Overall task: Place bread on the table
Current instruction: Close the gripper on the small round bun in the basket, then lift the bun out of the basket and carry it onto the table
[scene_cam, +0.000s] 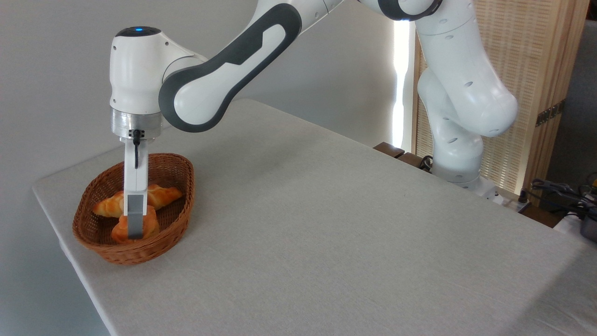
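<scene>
gripper down in basket, at the bread

bread (150, 225) sits inside the wicker basket (182, 212), at the basket's 6 o'clock end, toward the camera. long twisted loaf (161, 196) lies behind it, running from 9 toward 2 o'clock across the basket. gripper (135, 228) points down at a slight tilt from the arm (224, 79) into the basket; the near finger (135, 215) overlaps the front of the bread. second finger hidden behind the first, so finger spacing cannot be told; contact with the bread looks likely but is unconfirmed. basket stands at the table's (326, 224) 9 o'clock corner. rest of the cloth is bare.
</scene>
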Motion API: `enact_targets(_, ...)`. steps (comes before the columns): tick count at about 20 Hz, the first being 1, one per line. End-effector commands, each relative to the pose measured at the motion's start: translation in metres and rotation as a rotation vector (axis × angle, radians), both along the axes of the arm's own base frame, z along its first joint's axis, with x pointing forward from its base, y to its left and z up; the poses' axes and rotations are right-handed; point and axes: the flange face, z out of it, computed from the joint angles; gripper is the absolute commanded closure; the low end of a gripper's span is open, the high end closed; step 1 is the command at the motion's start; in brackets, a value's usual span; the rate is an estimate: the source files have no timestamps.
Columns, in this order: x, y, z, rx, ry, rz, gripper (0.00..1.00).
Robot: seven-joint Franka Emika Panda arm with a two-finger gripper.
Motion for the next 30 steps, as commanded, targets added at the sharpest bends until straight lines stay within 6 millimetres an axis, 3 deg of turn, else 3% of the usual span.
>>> enact_targets(1,0.0,0.0,0.0,0.014,-0.014,-0.016,0.83)
enact_targets(6,0.0,0.0,0.009,0.004,-0.026,-0.006,0.82)
enact_targets(13,-0.001,-0.002,0.051,-0.036,-0.082,0.005,0.82)
enact_targets(17,-0.007,0.009,0.079,-0.074,-0.086,0.036,0.82)
enact_targets(22,-0.036,0.036,0.107,0.018,0.003,-0.041,0.77)
enact_targets(24,-0.053,0.062,0.115,0.067,0.057,-0.081,0.74)
enact_targets(26,-0.081,0.081,0.113,0.115,0.122,-0.159,0.72)
enact_targets(28,-0.095,0.102,0.109,0.137,0.146,-0.213,0.67)
enact_targets(30,-0.111,0.118,0.092,0.166,0.179,-0.292,0.48)
